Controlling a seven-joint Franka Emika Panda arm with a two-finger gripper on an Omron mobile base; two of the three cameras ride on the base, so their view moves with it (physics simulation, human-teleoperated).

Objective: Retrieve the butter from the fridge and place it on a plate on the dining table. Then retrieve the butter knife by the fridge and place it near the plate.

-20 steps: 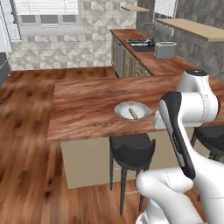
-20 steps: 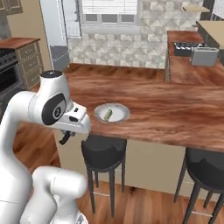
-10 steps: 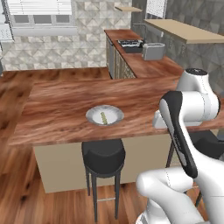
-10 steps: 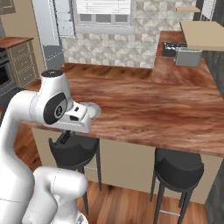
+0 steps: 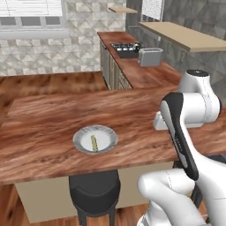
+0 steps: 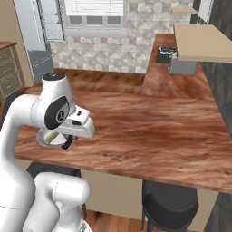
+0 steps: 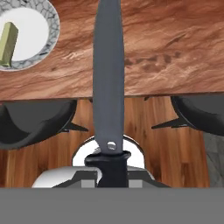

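Over the dining table [image 7: 166,48] edge, claw [image 7: 108,168] grasping butter knife [image 7: 108,74], plate [image 7: 41,41] near.

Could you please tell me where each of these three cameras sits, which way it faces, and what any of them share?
Left base view: behind the arm on its left, looking forward and down at the table, plate and butter; the white arm rises at lower right.
Right base view: behind on the right, over the same table; the arm rises at lower left, partly covering the plate.
Hand view: on the hand, looking along the knife at the table edge and stools.
All three share the plate.
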